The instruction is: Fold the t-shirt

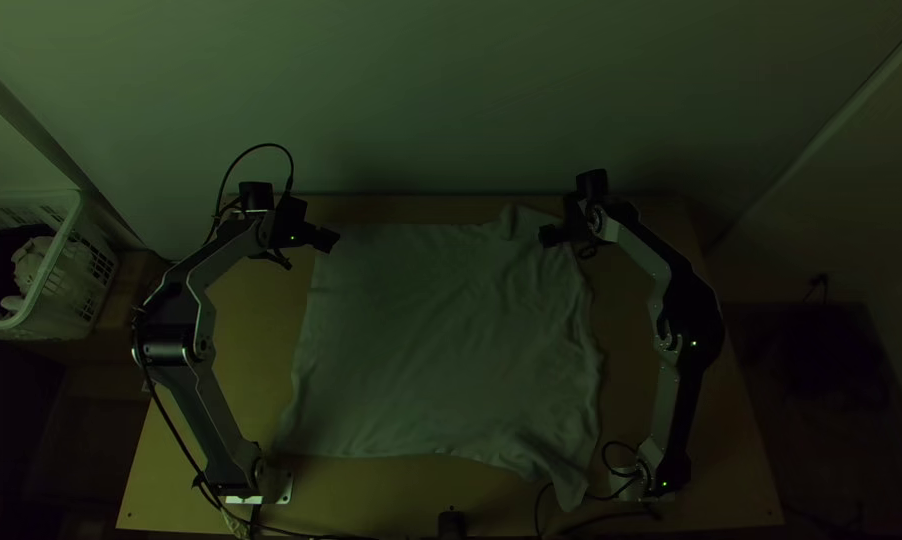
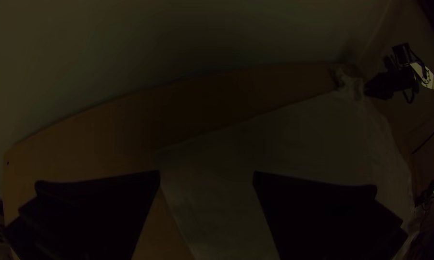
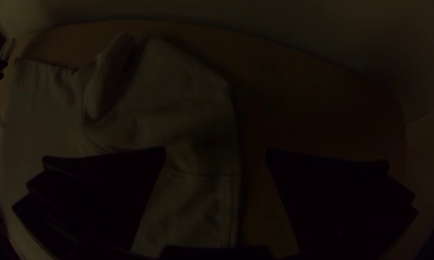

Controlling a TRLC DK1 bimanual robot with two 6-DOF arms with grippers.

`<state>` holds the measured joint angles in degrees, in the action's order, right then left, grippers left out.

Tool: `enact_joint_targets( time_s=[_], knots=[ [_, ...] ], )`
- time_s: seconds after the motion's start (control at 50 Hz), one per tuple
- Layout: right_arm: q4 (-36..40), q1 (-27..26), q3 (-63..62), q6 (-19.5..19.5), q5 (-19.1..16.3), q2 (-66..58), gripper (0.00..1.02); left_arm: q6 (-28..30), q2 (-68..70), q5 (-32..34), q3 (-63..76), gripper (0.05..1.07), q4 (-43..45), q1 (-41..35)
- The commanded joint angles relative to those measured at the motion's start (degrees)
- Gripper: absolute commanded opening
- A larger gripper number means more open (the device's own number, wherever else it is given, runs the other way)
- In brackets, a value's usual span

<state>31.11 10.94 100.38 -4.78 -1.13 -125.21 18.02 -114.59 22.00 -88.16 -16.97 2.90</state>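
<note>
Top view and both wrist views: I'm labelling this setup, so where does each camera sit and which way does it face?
Top view: high over the table's near edge, looking steeply down at the spread t-shirt; both arms show.
Left wrist view: on the left wrist, facing the t-shirt's far left corner; left gripper, open, shows.
Right wrist view: on the right wrist, facing the t-shirt's far right part; right gripper, open, shows.
Top and left wrist views share the right gripper.

T-shirt [image 1: 441, 340] on table [image 1: 256, 340].
</note>
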Motion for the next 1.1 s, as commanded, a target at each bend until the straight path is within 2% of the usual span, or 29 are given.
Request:
enact_joint_targets(
  time_s=[0.0,0.42,0.46,0.54,0.6,0.68,0.78,0.88,0.94,0.96,1.0,1.04,1.08],
  knots=[
    [0.3,-0.8,1.9,-0.9,-0.3,-2.8,0.95,0.7,-2.1,0.9,-1.8,0.98,0.2,-0.4],
    [0.4,-0.5,4.2,-1.5,-0.3,-4.7,0.92,0.6,-6.0,-0.1,-4.8,0.97,3.3,-0.1],
    [0.4,-0.4,4.5,-1.5,-0.3,-4.8,0.91,0.4,-6.3,-0.1,-5.1,0.91,3.3,0.0],
    [0.4,0.0,4.7,-1.3,-0.3,-5.0,0.84,0.5,-7.0,-0.1,-5.7,0.78,3.3,0.0],
    [0.4,0.4,4.5,-1.4,-0.3,-5.0,0.81,0.5,-7.3,-0.1,-5.7,0.76,3.3,-0.1],
    [0.4,0.8,4.1,-1.6,-0.3,-4.9,0.67,0.5,-7.6,-0.1,-5.7,0.73,3.3,0.0],
    [0.3,1.0,3.9,-1.6,-0.4,-5.0,0.57,0.2,-7.8,-0.1,-5.8,0.49,3.4,0.2],
    [0.1,1.2,3.9,-1.6,-0.4,-5.6,0.51,-0.4,-7.9,0.0,-5.9,0.38,4.0,0.4],
    [0.1,1.3,4.2,-1.7,-0.4,-5.9,0.51,-0.4,-8.3,0.0,-6.1,0.26,4.6,0.4],
    [0.0,1.3,4.2,-1.8,-0.4,-6.0,0.46,-0.5,-8.5,0.0,-6.3,0.21,4.7,0.5],
    [-0.4,1.4,4.2,-1.8,-0.4,-6.1,0.36,-0.5,-8.8,0.0,-6.7,0.2,4.7,0.5],
    [-1.1,1.4,4.2,-1.8,-0.4,-6.1,0.29,-0.5,-9.2,0.0,-7.0,0.19,4.7,0.5],
    [-1.4,1.4,4.2,-1.8,-0.4,-6.1,0.23,-0.4,-9.5,0.2,-7.4,0.13,4.7,0.5]
  ],
)
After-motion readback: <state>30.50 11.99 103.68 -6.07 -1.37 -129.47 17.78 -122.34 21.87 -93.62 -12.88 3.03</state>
